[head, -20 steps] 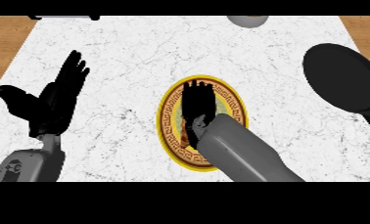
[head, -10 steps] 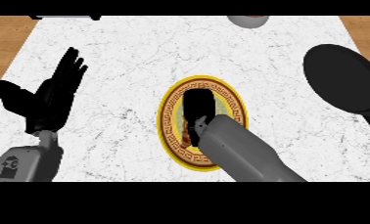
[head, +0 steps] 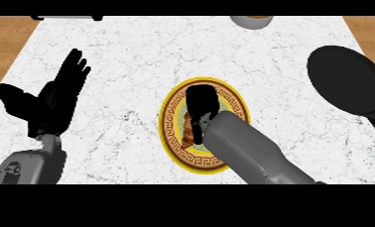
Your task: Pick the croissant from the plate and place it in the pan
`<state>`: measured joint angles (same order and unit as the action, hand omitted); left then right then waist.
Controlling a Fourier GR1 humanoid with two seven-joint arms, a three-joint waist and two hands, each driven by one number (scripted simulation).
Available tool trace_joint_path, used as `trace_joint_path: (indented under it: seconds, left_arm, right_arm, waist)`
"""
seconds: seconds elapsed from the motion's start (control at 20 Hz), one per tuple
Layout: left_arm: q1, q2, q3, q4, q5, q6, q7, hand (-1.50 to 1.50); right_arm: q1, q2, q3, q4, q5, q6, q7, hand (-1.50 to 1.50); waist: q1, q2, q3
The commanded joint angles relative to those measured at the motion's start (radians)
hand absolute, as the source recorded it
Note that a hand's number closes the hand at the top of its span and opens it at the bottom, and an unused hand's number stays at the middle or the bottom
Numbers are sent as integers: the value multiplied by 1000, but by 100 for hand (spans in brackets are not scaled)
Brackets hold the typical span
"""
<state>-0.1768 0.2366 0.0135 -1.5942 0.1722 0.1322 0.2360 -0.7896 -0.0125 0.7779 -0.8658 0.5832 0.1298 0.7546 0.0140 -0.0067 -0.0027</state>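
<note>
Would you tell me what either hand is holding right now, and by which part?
The right hand is curled over the croissant at its far end, on the plate; the left hand holds nothing.

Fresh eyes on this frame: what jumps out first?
The gold-rimmed plate at the counter's centre, with the right hand down over it and a brown sliver of croissant showing beside the wrist. Next, the black pan at the right edge, with nothing in it. The left hand rests open at the left, fingers up.
</note>
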Motion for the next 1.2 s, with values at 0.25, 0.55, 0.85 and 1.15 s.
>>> trace_joint_path:
  seconds: [0.25, 0.55, 0.85, 1.15]
  left_arm:
    - [50, -18, 10, -18, -16, -2, 0, 0]
    - [95, -16, 35, -19, -14, 2, -44, 0]
    - [90, 0, 79, 41, 16, -31, -83, 0]
    - [33, -44, 23, 20, -28, 9, -36, 0]
  right_arm:
    - [74, -91, 25, -184, 130, -107, -20, 150]
    - [275, -512, 7, -527, 118, -176, -282, 150]
    - [335, -730, -109, -869, 205, -285, -252, 150]
    - [464, -895, -326, -1161, 78, -191, -205, 150]
  waist:
    - [-22, 2, 3]
    - [-71, -8, 3]
    - [-78, -8, 2]
    - [-46, 1, 3]
